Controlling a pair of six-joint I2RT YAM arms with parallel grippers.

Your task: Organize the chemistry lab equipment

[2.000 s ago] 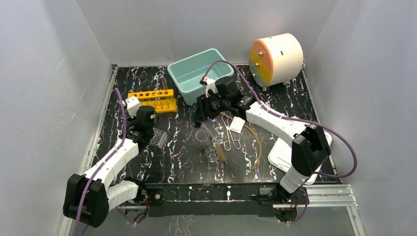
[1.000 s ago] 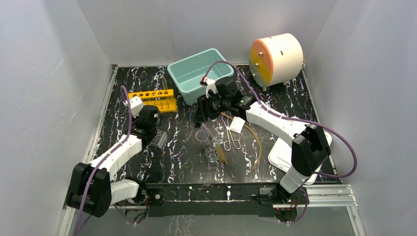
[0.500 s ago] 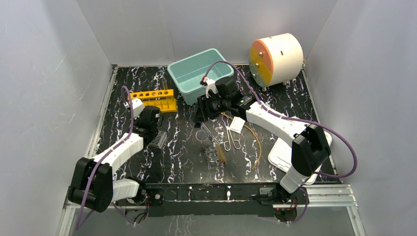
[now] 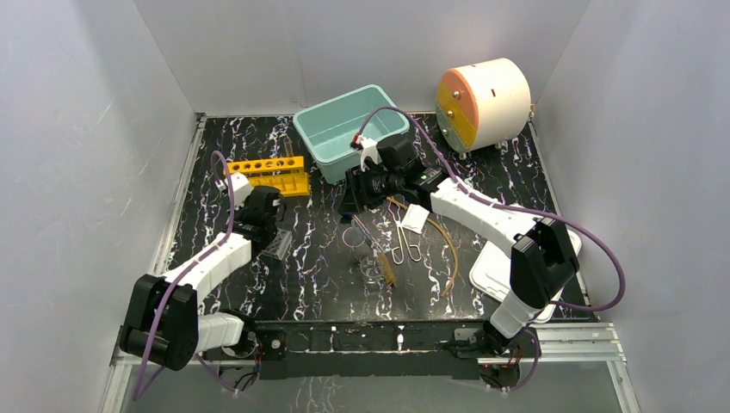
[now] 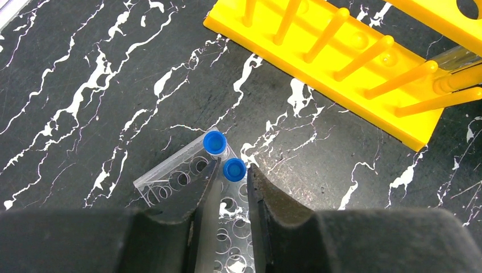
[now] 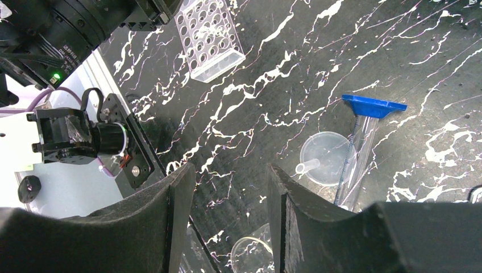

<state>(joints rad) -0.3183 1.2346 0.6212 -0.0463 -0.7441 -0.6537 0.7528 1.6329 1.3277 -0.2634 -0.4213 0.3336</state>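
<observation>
In the left wrist view a clear holed rack (image 5: 227,227) lies under my left gripper (image 5: 230,169). Two clear blue-capped tubes stand in it. One tube (image 5: 234,169) sits between my fingertips, which stand slightly apart from its cap on both sides. The other tube (image 5: 215,141) is just beyond. The yellow tube rack (image 5: 341,62) lies further off. My right gripper (image 6: 230,187) hangs open and empty over the table, near a round clear dish (image 6: 325,159) and a blue-based cylinder (image 6: 372,106). Amber tubing (image 4: 448,241), wire clips (image 4: 405,245) and a white card (image 4: 415,218) lie mid-table.
A teal bin (image 4: 320,138) stands at the back centre. A white drum with an orange face (image 4: 482,101) is at the back right. A white lid (image 4: 486,274) lies by the right arm's base. White walls close in three sides.
My left arm has come down slightly over the clear rack. Its jaws have eased apart a little around the blue-capped tube. The right arm has not moved.
</observation>
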